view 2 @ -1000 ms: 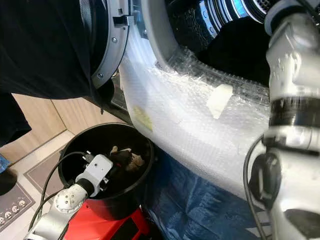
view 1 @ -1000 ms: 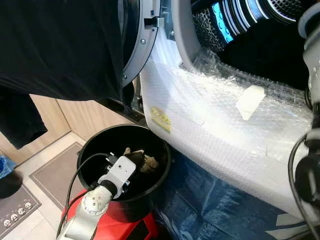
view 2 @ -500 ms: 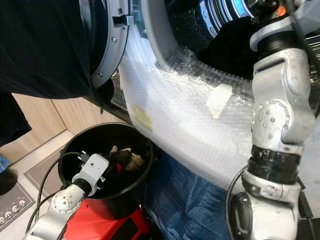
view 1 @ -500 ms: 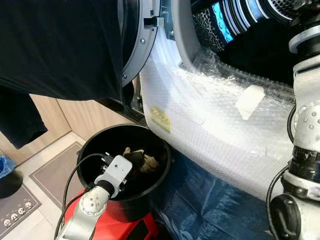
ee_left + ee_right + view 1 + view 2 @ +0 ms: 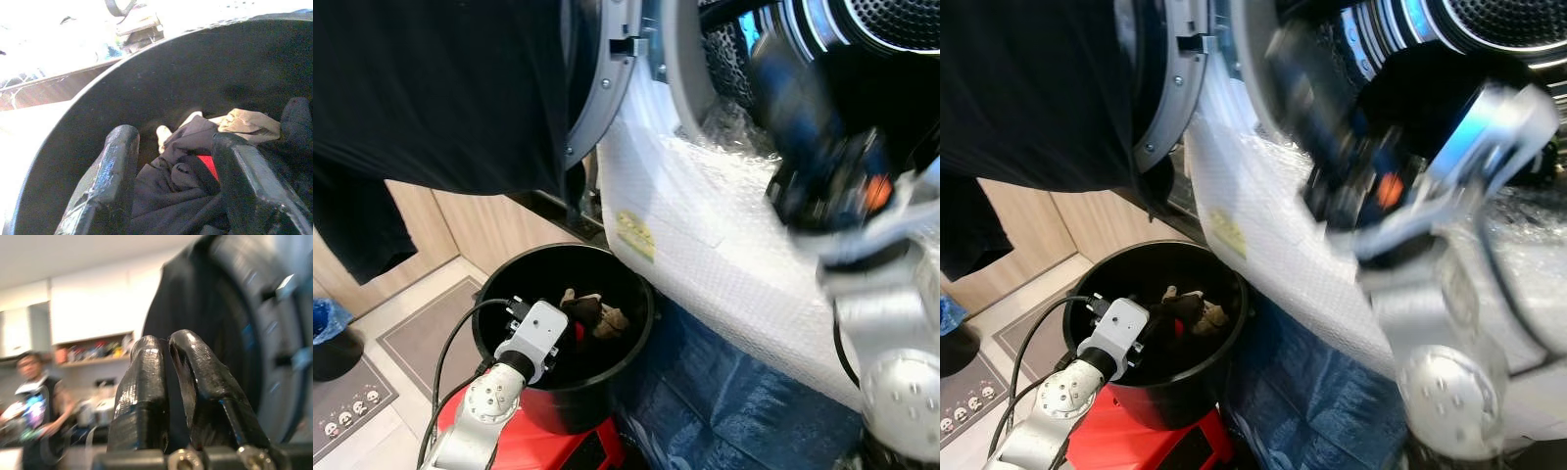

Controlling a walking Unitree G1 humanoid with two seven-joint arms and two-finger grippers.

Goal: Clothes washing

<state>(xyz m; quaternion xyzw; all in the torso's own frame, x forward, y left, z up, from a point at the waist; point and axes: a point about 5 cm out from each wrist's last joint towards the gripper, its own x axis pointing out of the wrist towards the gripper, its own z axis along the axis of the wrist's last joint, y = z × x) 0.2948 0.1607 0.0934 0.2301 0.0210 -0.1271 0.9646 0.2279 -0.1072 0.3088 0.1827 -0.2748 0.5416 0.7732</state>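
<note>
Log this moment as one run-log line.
left tool: open, inside black bucket, over dark clothes | right tool: shut, empty, raised by washer door | step: picking laundry

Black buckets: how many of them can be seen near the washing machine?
1. The black bucket stands on a red base beside the washing machine, below its open door, with clothes inside. The left gripper reaches into it.

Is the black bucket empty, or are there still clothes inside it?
Not empty. The black bucket holds crumpled dark and beige clothes at its bottom; the left gripper, fingers open, reaches down toward them.
</note>
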